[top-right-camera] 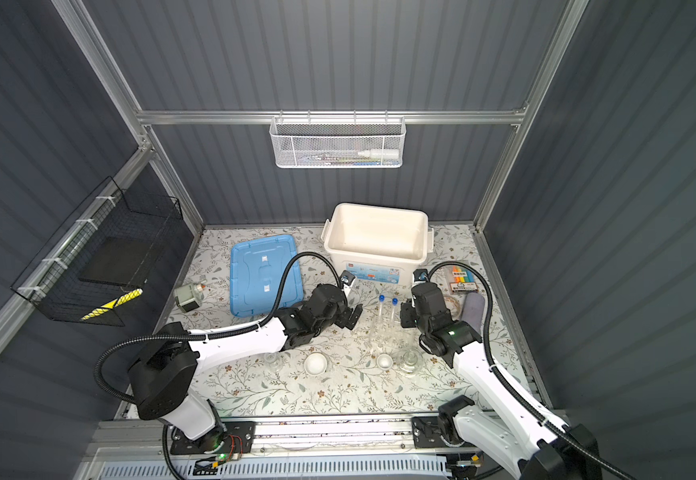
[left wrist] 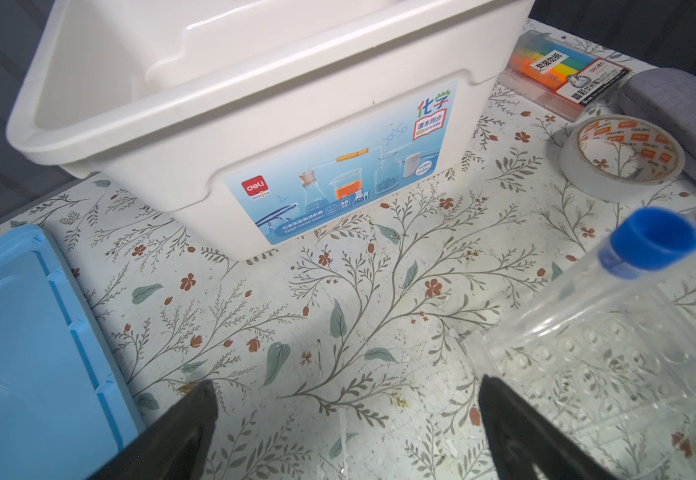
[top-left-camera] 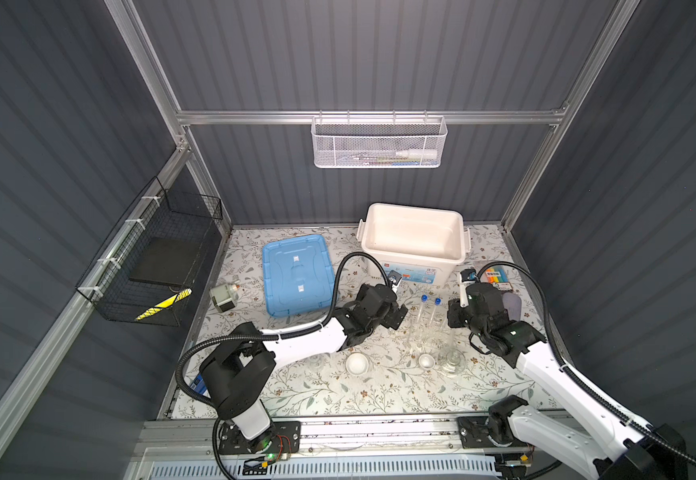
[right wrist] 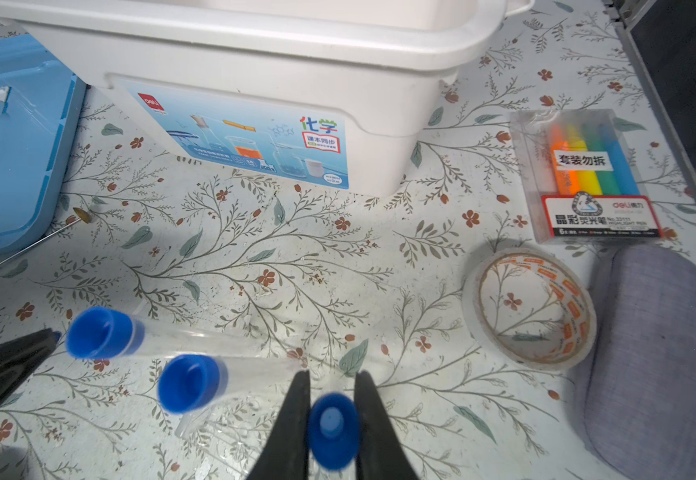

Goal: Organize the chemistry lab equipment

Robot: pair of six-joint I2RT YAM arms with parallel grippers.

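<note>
A clear rack [top-left-camera: 425,332] stands mid-table with two blue-capped test tubes [top-left-camera: 424,298] [top-left-camera: 437,300] upright in it. My right gripper [right wrist: 334,376] is shut on a third blue-capped test tube [right wrist: 333,430], held just right of the rack [right wrist: 213,436] beside the two racked tubes [right wrist: 99,332] [right wrist: 190,384]. My left gripper [left wrist: 346,388] stands open over bare table, just left of the rack [left wrist: 608,361], holding nothing. Two white dishes [top-left-camera: 357,363] [top-left-camera: 426,360] and two glass flasks [top-left-camera: 451,360] [top-left-camera: 316,363] sit nearer the front. A thin rod [right wrist: 26,245] lies by the lid.
An open white box [top-left-camera: 413,232] stands behind the rack, with its blue lid [top-left-camera: 296,274] lying to the left. A grey motor [top-left-camera: 223,295] sits at the far left. A highlighter pack [right wrist: 587,174], a tape roll [right wrist: 529,307] and a grey case [right wrist: 649,353] lie at the right.
</note>
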